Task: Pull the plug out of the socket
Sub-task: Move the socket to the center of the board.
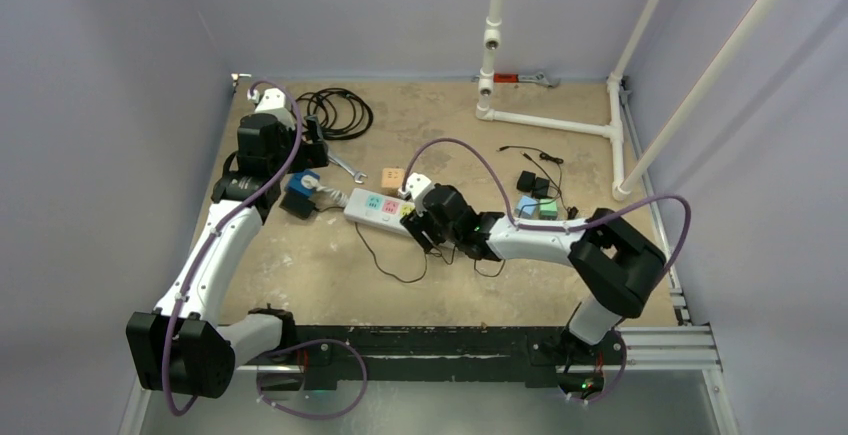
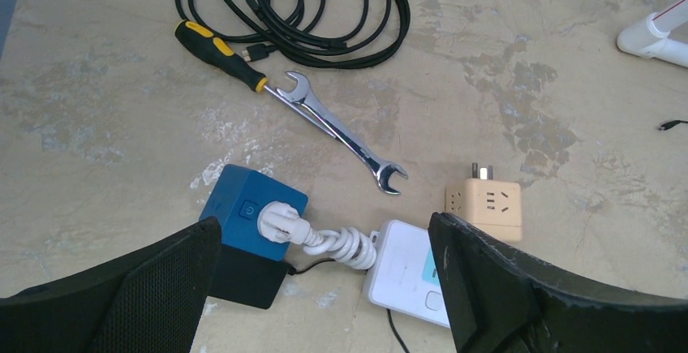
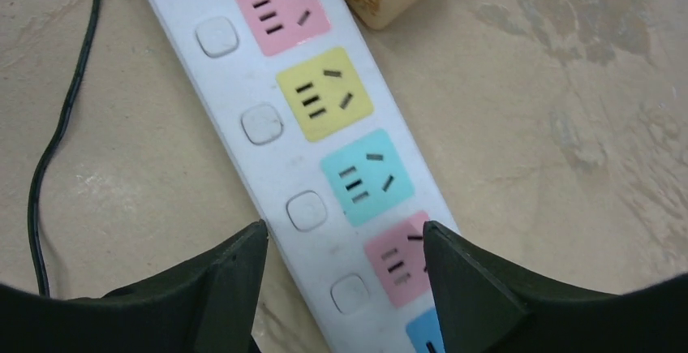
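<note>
Your plug is white and sits pushed into the face of the blue socket block, low and left of centre in the left wrist view. In the top view the pair lies at the middle left of the surface, just below the left arm's wrist. A black piece touches the block on its lower side. From the plug a short coiled white lead runs rightward into the end of the white power strip.

Your left claw hangs over this spot with its jaws spread wide and nothing in them. One finger shows at the lower left of the frame beside the block, the other at the lower right over the strip's end, with plug and lead in the gap.

Your right claw is farther along the strip, jaws apart with the strip between them. A fingertip overlaps each long edge, and you cannot tell whether either touches. Pink, yellow and light-blue outlets, each with a white button beside it, run diagonally up that frame, and a thin black cord curves along the left.

A beige adapter cube sits just beside the strip. Above the block lie a wrench, a screwdriver with a yellow-and-black handle, its tip beside the middle of the wrench's handle, and a coil of black cable.
</note>
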